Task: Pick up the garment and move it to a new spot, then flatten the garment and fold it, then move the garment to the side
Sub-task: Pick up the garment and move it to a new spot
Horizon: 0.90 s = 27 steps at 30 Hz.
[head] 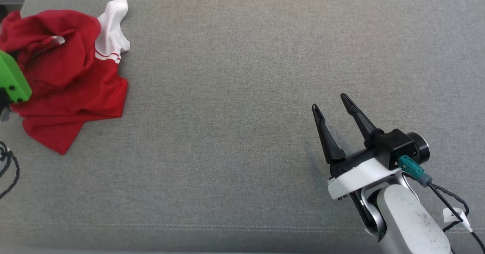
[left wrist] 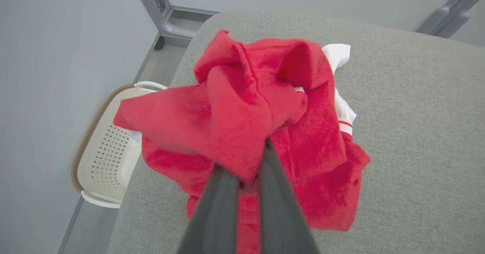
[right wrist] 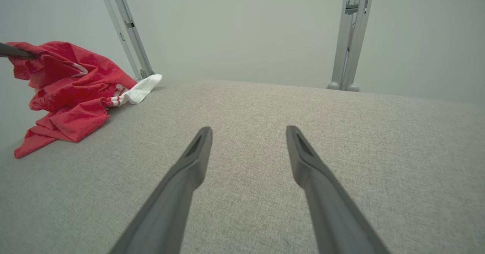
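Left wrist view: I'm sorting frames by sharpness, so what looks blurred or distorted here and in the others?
Left wrist view: the left hand and the garment near it are soft, too close to the lens. Right wrist view: right hand slightly soft, cushion weave crisp. Head view: sharp, even light, faint shadow beside the right hand.

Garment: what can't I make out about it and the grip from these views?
Left gripper tips: left wrist view, buried in a red fold of the garment.
Garment's left side: head view, behind the green housing and cut by the edge.
Its shape: crumpled, folds hide it.
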Available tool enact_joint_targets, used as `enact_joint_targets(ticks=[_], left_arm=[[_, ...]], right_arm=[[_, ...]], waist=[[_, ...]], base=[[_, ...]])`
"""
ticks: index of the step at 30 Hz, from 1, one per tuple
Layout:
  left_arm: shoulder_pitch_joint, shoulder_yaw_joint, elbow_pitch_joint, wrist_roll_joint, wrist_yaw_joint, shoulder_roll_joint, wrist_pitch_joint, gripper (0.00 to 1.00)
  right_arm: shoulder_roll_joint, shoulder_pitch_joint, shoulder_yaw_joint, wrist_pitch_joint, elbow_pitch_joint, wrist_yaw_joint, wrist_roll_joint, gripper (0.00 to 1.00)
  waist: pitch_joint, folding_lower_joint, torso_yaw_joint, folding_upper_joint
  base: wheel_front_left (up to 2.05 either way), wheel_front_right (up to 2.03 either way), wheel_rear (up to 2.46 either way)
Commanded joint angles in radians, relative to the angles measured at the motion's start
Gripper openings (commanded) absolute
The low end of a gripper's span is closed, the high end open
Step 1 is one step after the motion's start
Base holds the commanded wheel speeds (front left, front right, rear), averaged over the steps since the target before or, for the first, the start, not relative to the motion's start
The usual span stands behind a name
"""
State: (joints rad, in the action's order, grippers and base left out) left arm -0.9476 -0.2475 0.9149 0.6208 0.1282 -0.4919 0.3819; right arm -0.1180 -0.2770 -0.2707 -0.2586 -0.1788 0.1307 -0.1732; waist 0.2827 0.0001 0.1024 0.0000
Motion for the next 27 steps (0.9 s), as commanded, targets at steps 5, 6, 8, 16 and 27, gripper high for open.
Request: enact_joint_targets(ticks=[5,6,8,16,27], left_arm=[[-0.048,-0.027,-0.051,-0.053,0.0,-0.016,-0.137,0.0],[-0.053,-0.032,-0.061,-0.063,-0.004,-0.015,-0.162,0.0],[-0.057,-0.039,-0.087,-0.085,-0.017,-0.011,-0.215,0.0],[-0.013,-0.071,-0.227,-0.133,-0.054,0.009,-0.329,0.0],[0.114,-0.099,-0.53,-0.143,-0.112,0.02,-0.339,0.0]], right_arm=[[-0.001,0.012,0.004,-0.006,0.007,0.0,0.007,1.0],[0.0,0.014,0.006,-0.006,0.008,0.0,0.008,1.0],[0.003,0.023,0.008,-0.006,0.007,0.0,0.007,1.0],[0.014,0.055,0.025,-0.006,0.014,0.0,0.003,1.0],[0.033,0.119,0.049,-0.006,0.023,0.0,-0.005,1.0]], waist=[[-0.035,-0.0001,0.021,0.0],[-0.042,-0.0001,0.024,0.0],[-0.059,-0.0001,0.029,0.0],[-0.13,-0.0001,0.034,0.0],[-0.234,-0.0001,-0.024,0.0]], base=[[0.0,0.0,0.0],[0.0,0.0,0.0],[0.0,0.0,0.0],[0.0,0.0,0.0],[0.0,0.0,0.0]])
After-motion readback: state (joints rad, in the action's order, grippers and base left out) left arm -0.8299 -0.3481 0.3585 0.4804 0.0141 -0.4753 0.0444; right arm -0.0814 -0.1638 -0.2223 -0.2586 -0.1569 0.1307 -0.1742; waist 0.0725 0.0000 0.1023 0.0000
